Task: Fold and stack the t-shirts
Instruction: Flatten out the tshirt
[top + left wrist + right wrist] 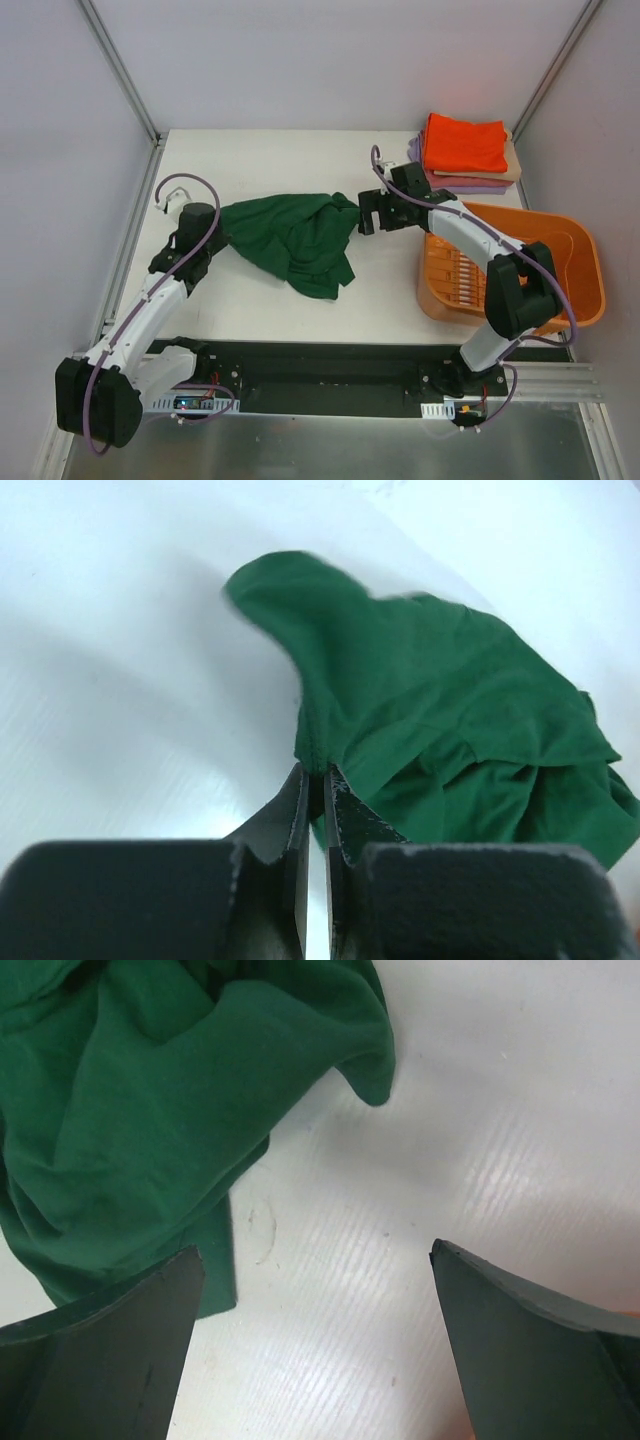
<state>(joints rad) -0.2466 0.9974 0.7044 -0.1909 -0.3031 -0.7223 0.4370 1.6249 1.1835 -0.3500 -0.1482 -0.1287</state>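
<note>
White tabletop (pixel 250 160) enclosed by pale grey walls on three sides, seen from above, with two white and black robot arms mounted at its near edge. A large dark green short-sleeved cloth t-shirt (pixel 295 238) lies crumpled and unfolded around the middle of the table, stretched into a rough band running left to right, with a bunched lobe sagging toward the near edge. The left gripper (pixel 215 232) sits at the shirt's left end; in the left wrist view its two dark fingers (pixel 298 820) are pressed together with a pinch of green fabric caught at their tips, and the rest of the shirt (pixel 450 720) spreads away over the table beyond them. The right gripper (pixel 368 212) is at the shirt's right end, toward the far right part of the table. In the right wrist view its jaws stand wide apart with only bare white table between them (pixel 315 1248); a rounded point of green cloth (pixel 150 1110) lies ahead and to one side, and cloth runs close beside one finger, though contact cannot be made out. In the far right corner sits a stack of folded shirts: a bright orange shirt (pixel 465 143) on top, a tan shirt (pixel 513 165) beneath it, and a lavender shirt (pixel 455 184) at the bottom. An orange slatted plastic basket (pixel 585 250) rests along the right edge, just nearer than the stack.
</note>
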